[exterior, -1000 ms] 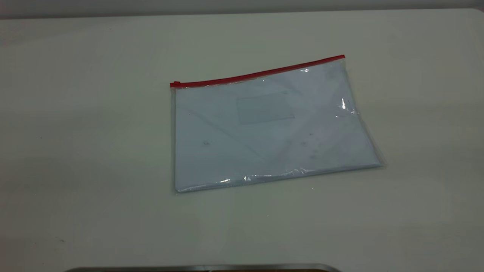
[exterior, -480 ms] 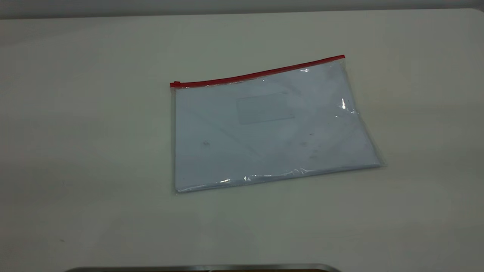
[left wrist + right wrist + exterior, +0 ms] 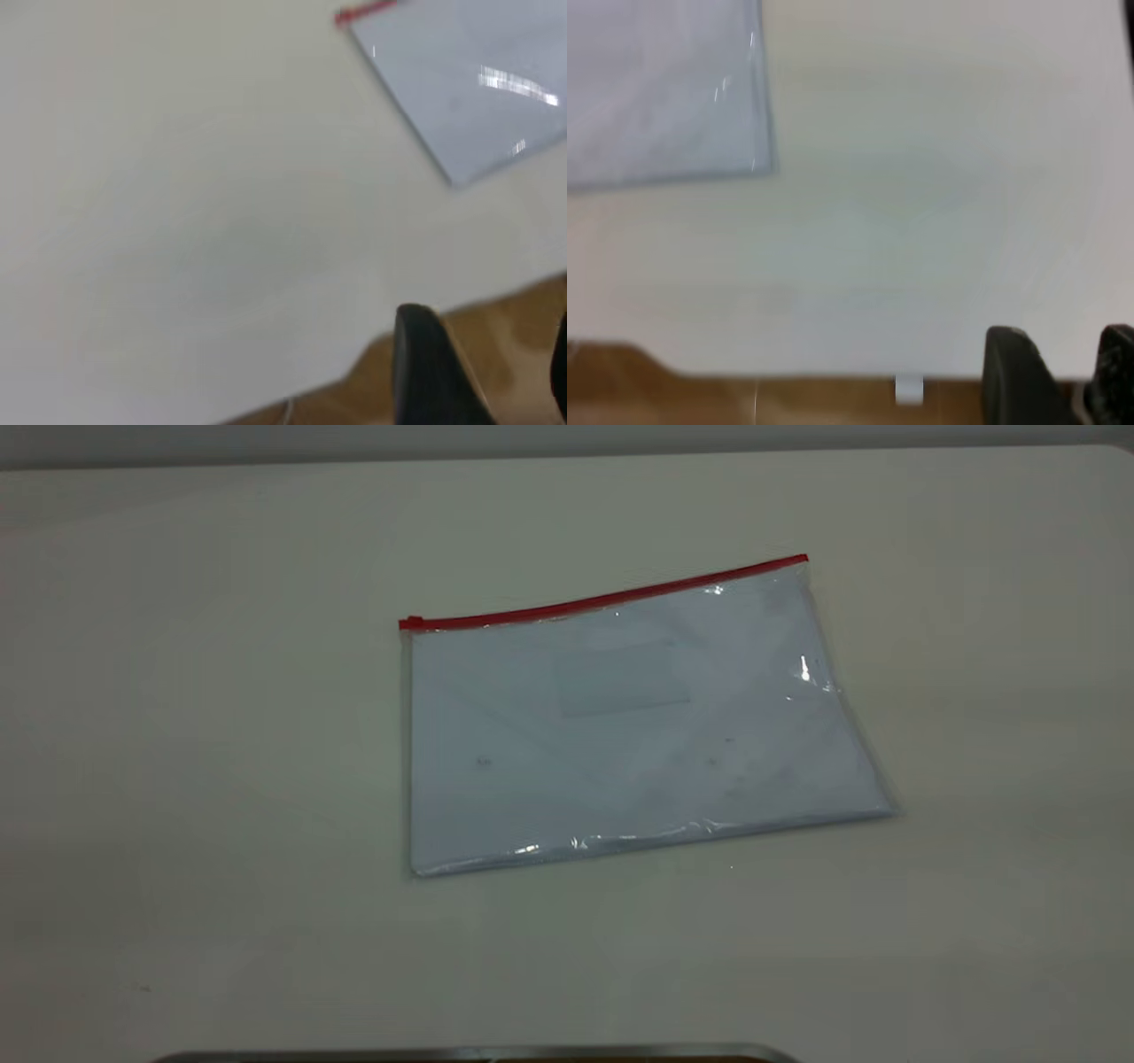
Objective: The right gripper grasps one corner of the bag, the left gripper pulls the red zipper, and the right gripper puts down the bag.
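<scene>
Grippers sit off the table's near edge: the right gripper (image 3: 1063,381) and the left gripper (image 3: 483,372) each show parted fingers holding nothing. The bag (image 3: 633,722) lies flat mid-table, the red zipper (image 3: 602,600) along its far edge, slider at the left end. Risk: thin, slick plastic pressed flat could slide away from a corner pinch. The table (image 3: 177,779) is pale and matte.

Pale table (image 3: 221,779); dark metallic strip (image 3: 478,1054) at its near edge
</scene>
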{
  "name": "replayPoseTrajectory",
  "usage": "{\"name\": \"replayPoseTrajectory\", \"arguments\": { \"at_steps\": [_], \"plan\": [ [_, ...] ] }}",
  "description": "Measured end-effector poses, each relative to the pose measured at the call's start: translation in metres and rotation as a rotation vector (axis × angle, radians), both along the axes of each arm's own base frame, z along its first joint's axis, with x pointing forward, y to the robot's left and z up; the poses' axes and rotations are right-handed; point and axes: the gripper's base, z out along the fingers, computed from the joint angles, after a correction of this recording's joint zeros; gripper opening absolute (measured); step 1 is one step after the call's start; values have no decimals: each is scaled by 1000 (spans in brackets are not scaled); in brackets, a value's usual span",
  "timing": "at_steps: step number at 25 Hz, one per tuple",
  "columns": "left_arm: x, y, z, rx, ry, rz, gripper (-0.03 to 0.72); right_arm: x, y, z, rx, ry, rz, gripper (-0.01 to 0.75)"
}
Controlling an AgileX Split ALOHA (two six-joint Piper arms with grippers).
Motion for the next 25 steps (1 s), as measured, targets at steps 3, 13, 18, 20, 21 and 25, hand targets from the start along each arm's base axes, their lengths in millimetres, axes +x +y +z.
{"name": "replayPoseTrajectory", "arguments": {
  "at_steps": [3,13,18,20,21,25],
  "plan": [
    [-2,0,0,-2,-7,-2,405,-18,1,1,-3,-120,13,249],
    [-2,0,0,-1,-8,-2,405,-30,1,1,-4,-180,20,249],
    [-2,0,0,-1,-8,-2,405,-30,1,1,-4,-180,20,249],
    [-2,0,0,-1,-8,-2,405,-30,1,1,-4,-180,20,249],
    [-2,0,0,-1,-8,-2,405,-30,1,1,-4,-180,20,249],
    [-2,0,0,-1,-8,-2,405,-30,1,1,-4,-180,20,249]
  ]
}}
